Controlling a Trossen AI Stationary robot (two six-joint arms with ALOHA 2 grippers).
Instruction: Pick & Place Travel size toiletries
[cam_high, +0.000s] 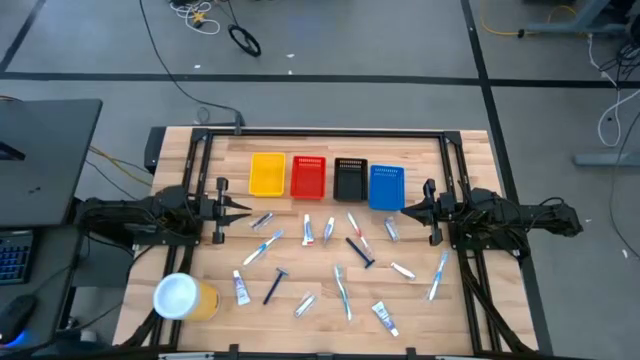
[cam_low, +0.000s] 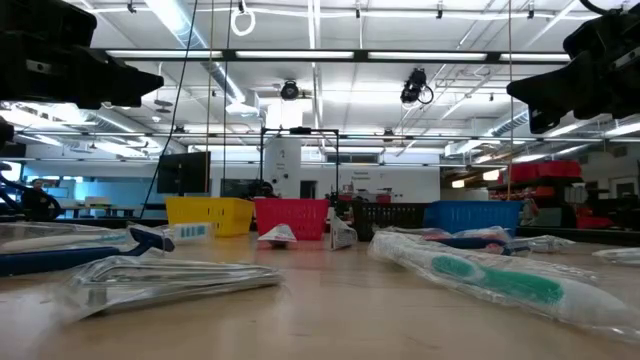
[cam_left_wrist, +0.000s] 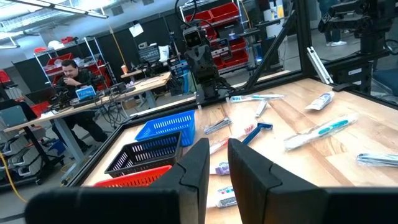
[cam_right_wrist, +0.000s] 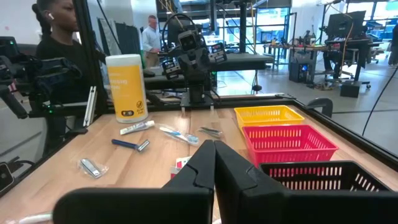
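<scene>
Near edge of the wooden table (cam_high: 470, 150): a yellow cup with white lid (cam_high: 184, 297) lies at the near left corner; just right of it a small white tube (cam_high: 240, 288) and a dark blue razor (cam_high: 274, 285). Along the same near strip, a silvery packet (cam_high: 305, 304), a wrapped toothbrush with teal handle (cam_high: 344, 292), another tube (cam_high: 385, 317) toward the near right, and a blue-handled toothbrush (cam_high: 438, 275) close to the right edge. Mid-table, the rest of the travel size toiletries (cam_high: 330, 255) lie scattered and flat, none in a bin: a toothbrush (cam_high: 261, 248) left of centre, a small packet (cam_high: 262, 220), a red-and-white item (cam_high: 308, 229), a second dark razor (cam_high: 359, 249), a white tube (cam_high: 402, 269), and a packet (cam_high: 391, 229) just before the blue bin. Left gripper (cam_high: 244, 208) hovers over the left edge at mid-depth, pointing inward, its two fingers (cam_left_wrist: 198, 163) slightly apart with a narrow gap and nothing between them. Right gripper (cam_high: 408, 210) hovers over the right side opposite, pointing inward, fingers pressed together, empty, its tip just beside the blue bin's near corner. Far edge: four bins in a row, left to right yellow bin (cam_high: 267, 174), red bin (cam_high: 308, 176), black bin (cam_high: 349, 178), blue bin (cam_high: 386, 186), touching or nearly so. Beyond the table, a person sits at a desk (cam_left_wrist: 73, 75); other people stand off the left side (cam_right_wrist: 57, 31).
</scene>
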